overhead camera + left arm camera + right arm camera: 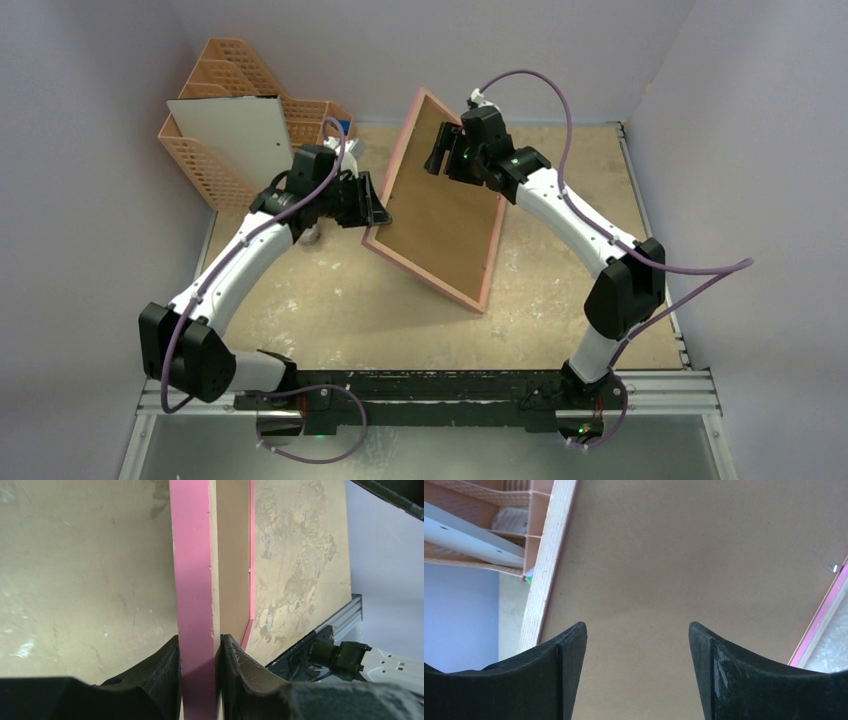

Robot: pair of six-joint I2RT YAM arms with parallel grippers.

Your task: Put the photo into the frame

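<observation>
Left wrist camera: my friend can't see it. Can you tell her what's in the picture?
The left gripper pinches the pink edge of the frame between its two black fingers. The frame runs straight up the middle of the picture, with a brown board set in it and the tan table on both sides.

Pale lavender-grey walls (pixel 90 120) close the space in on the left, back and right of the overhead view. The bench (pixel 330 310) fills the middle, its tan top scuffed and blotched with white. An aluminium rail (pixel 680 392) runs along its edge at the bottom. An orange mesh file rack (pixel 235 60) stands at upper left. The light is even and the shadows are faint.
</observation>
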